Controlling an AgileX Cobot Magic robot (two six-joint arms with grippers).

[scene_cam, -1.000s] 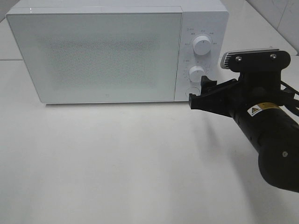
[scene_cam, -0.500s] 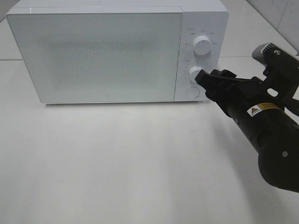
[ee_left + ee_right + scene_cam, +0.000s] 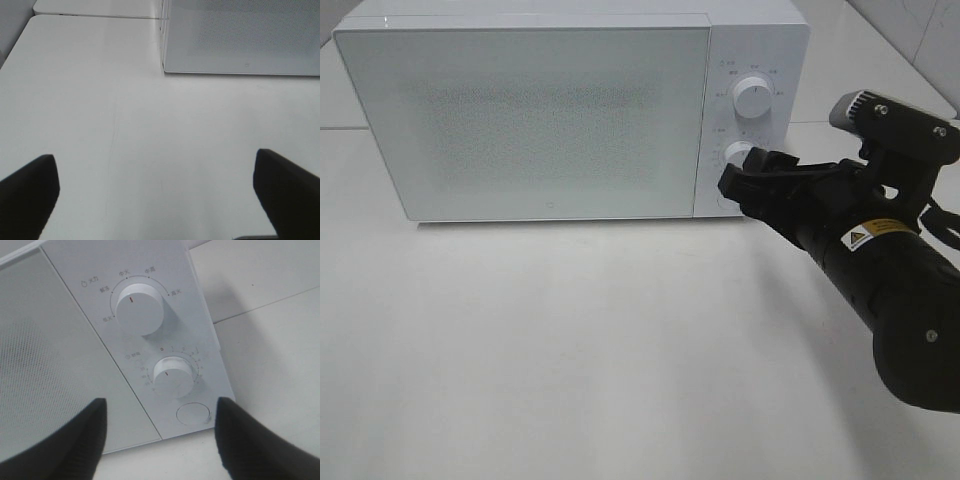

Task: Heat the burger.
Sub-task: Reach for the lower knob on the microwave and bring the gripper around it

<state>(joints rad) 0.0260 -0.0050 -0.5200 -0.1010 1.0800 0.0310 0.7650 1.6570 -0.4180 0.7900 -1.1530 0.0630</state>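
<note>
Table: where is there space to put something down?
The table is bare all along the front of the microwave door, from the left edge to the middle. It is crowded on the right, where the right gripper hovers at the dials.

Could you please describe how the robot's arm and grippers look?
The right arm is a thick, rounded black tube with a yellow warning sticker, a grey camera housing on a black bracket, and black cables. The right gripper and left gripper have blunt black fingers.
</note>
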